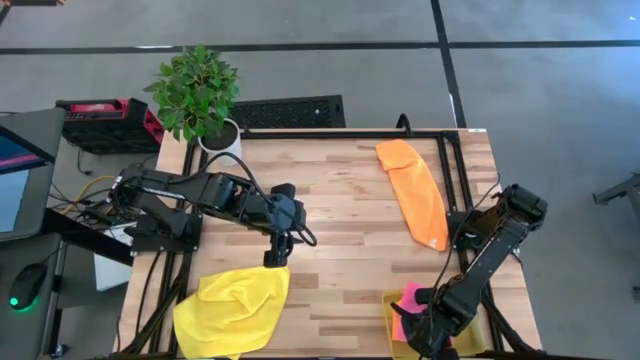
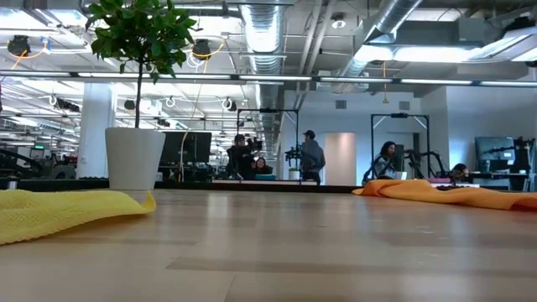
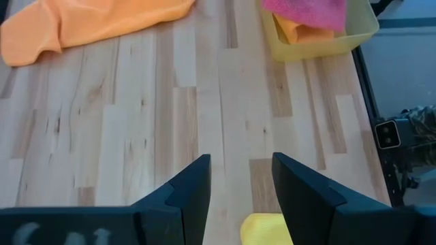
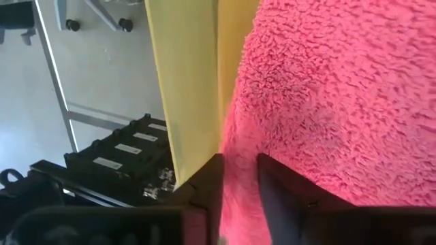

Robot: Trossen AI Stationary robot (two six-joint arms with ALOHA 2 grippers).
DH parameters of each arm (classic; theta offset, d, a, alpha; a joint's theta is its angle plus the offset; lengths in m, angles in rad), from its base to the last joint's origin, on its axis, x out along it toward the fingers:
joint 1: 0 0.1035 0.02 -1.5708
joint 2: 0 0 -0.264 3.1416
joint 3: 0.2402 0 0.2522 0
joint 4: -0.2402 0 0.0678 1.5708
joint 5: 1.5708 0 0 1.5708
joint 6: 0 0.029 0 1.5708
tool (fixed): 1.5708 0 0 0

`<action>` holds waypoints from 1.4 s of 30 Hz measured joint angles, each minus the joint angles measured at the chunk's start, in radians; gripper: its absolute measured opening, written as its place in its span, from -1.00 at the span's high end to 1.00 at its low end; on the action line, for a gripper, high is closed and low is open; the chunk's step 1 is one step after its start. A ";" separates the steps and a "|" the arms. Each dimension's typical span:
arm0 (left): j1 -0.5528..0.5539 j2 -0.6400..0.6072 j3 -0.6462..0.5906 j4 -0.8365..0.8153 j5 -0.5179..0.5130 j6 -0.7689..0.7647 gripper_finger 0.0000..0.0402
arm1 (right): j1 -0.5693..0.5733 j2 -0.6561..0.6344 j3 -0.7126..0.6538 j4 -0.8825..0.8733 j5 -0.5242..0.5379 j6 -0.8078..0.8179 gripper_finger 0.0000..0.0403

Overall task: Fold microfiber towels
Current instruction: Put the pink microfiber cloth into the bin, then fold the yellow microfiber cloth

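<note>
A yellow towel (image 1: 235,305) lies crumpled at the table's near left, also low in the low view (image 2: 67,211). My left gripper (image 1: 277,255) hovers open above its far right corner (image 3: 262,230), with nothing between its fingers. An orange towel (image 1: 415,190) lies spread at the far right. A pink towel (image 1: 408,300) rests in the yellow tray (image 1: 392,318) at the near right, on top of another orange cloth (image 3: 300,30). My right gripper (image 4: 240,180) points down into the tray, its fingers slightly apart right over the pink towel (image 4: 327,102). My right gripper comes at the pink towel (image 4: 238,160) from above, inside the tray and next to its wall. Pink pile shows in the narrow gap between the fingers. I cannot tell whether the fingertips touch the cloth. The towel lies in the tray.
A potted plant (image 1: 200,95) stands at the table's far left corner. The tray's translucent wall (image 4: 191,82) rises beside my right gripper. Bare wood lies in the table's middle (image 1: 340,230). People show in the room beyond the table.
</note>
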 joint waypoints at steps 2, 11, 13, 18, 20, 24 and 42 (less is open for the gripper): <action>0.000 0.000 0.000 0.000 0.000 0.000 0.25 | 0.000 0.000 0.000 0.000 0.000 0.001 0.31; 0.000 0.000 0.000 -0.011 0.000 -0.012 0.25 | -0.033 -0.006 0.000 -0.001 -0.150 0.037 -0.16; 0.000 0.000 0.000 -0.040 0.001 -0.044 0.25 | -0.033 -0.025 0.000 -0.009 -0.151 0.038 -0.19; -0.015 0.000 0.000 -0.180 0.003 -0.198 0.25 | -0.047 -0.134 0.000 -0.126 -0.099 0.075 -0.21; -0.034 0.000 0.000 -0.228 0.003 -0.263 0.25 | -0.063 -0.196 0.000 -0.179 -0.039 0.093 -0.21; -0.080 0.000 -0.001 -0.288 -0.009 -0.410 0.25 | -0.113 -0.325 0.000 -0.235 0.117 0.103 -0.21; -0.309 0.000 -0.374 0.027 0.061 -1.057 0.25 | -0.474 -0.660 0.000 -0.104 0.353 -0.411 -0.21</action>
